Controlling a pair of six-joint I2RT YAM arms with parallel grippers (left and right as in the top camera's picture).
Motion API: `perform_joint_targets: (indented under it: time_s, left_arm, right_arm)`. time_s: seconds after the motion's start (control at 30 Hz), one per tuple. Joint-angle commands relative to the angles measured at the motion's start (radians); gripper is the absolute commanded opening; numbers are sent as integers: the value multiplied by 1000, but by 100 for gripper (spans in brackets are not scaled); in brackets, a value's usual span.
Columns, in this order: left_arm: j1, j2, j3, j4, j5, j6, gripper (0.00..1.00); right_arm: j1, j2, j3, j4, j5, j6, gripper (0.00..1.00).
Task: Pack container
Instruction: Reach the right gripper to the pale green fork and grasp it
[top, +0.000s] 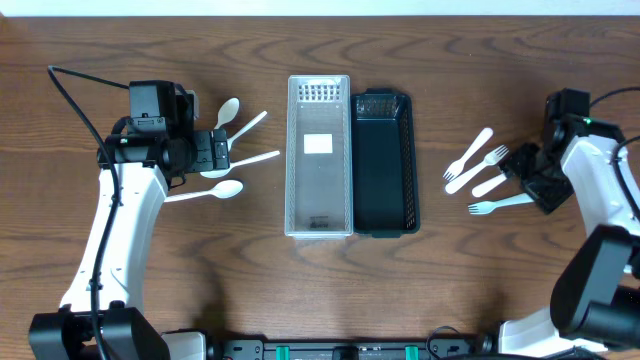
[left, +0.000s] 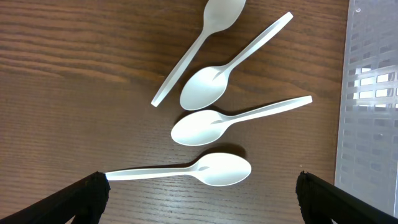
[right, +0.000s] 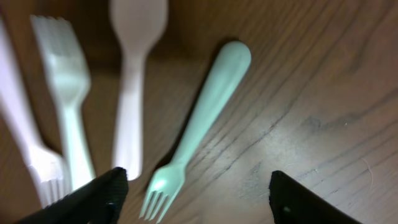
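A clear perforated container (top: 319, 155) stands mid-table with a black container (top: 385, 160) against its right side. Both look empty. Several white spoons (top: 235, 150) lie to the left. My left gripper (top: 215, 150) is open above them. In the left wrist view its jaws (left: 202, 199) straddle the table just below the nearest spoon (left: 211, 169). Several forks (top: 485, 175) lie to the right. My right gripper (top: 525, 172) is open over them. In the right wrist view its jaws (right: 198, 190) sit by the tines of a pale green fork (right: 205, 112).
The clear container's wall (left: 373, 93) shows at the right edge of the left wrist view. Bare wooden table lies in front of the containers. The arm bases stand at the front left and front right.
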Motion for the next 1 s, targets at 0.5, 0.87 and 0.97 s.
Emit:
perform_joint_targets:
  time_s: [0.5, 0.87, 0.97]
  left_arm:
    - [5, 7, 14, -2, 3, 17, 98]
    - [5, 7, 14, -2, 3, 17, 98]
    - [5, 7, 14, -2, 3, 17, 98]
  right_arm:
    - [-18, 44, -300, 350, 0, 58, 52]
    - [-18, 22, -326, 298, -6, 58, 9]
    - [-17, -44, -290, 213, -10, 58, 6]
